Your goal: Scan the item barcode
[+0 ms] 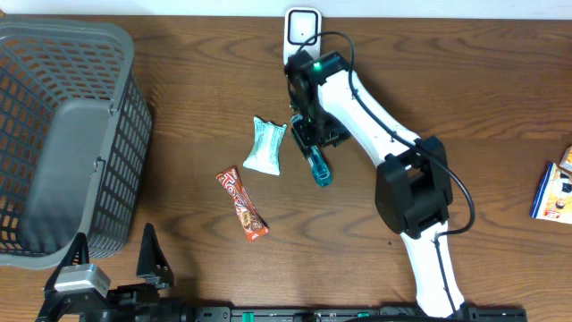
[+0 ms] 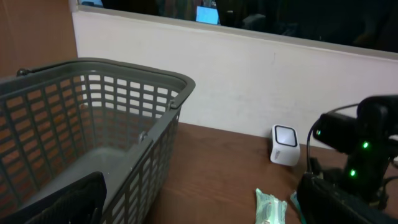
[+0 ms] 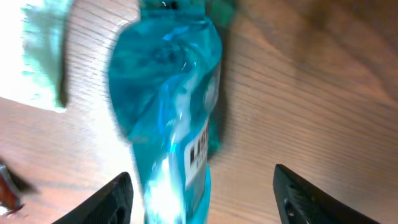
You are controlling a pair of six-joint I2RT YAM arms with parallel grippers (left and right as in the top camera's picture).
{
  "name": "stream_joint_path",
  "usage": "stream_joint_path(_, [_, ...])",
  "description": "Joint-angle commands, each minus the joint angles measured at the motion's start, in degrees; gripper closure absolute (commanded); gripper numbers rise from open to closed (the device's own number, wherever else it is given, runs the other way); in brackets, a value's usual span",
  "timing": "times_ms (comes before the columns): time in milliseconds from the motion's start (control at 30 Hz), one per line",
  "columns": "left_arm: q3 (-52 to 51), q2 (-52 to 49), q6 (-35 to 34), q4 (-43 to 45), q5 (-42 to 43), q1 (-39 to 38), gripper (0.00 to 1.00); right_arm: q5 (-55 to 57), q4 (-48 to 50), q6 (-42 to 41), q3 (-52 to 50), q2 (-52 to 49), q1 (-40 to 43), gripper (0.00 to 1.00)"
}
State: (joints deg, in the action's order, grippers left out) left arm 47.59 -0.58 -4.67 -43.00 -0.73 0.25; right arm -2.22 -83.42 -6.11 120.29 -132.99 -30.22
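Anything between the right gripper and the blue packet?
Nothing visible. The right gripper is open, and the blue packet lies between its fingers. The green packet lies off to one side, apart.

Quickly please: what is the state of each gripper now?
Left gripper: open, empty.
Right gripper: open over the blue packet, not gripping it.

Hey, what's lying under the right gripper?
A blue packet lies on the table beneath the open right gripper, white label showing. From overhead, the gripper covers its upper end.
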Motion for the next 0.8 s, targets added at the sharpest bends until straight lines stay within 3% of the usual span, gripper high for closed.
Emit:
stream_joint_path(0, [-0.46, 0.42, 0.09, 0.44, 0.09, -0.17, 0.02, 0.55, -2.36, -0.74, 5.38, 6.08, 0.55, 0.32])
stream_joint_path(333, [-0.46, 0.42, 0.09, 0.44, 0.09, -0.17, 0.02, 0.59, -9.94, -5.68, 6.45, 16.61, 0.48, 0.30])
stream_joint_path(433, [-0.46, 0.42, 0.07, 0.52, 0.09, -0.17, 0.02, 1.14, -8.02, -5.62, 6.19, 16.55, 0.39, 0.01])
stream_joint_path(633, [-0.46, 0.42, 0.07, 0.63, 0.09, -0.17, 0.02, 2.05, 4.44, -0.70, 0.15, 13.73, 0.22, 0.01])
stream_joint_path(767, [-0.46, 0.42, 0.09, 0.61, 0.09, -0.17, 0.02, 0.98, -1.07, -2.60, -0.24, 10.34, 0.11, 0.01])
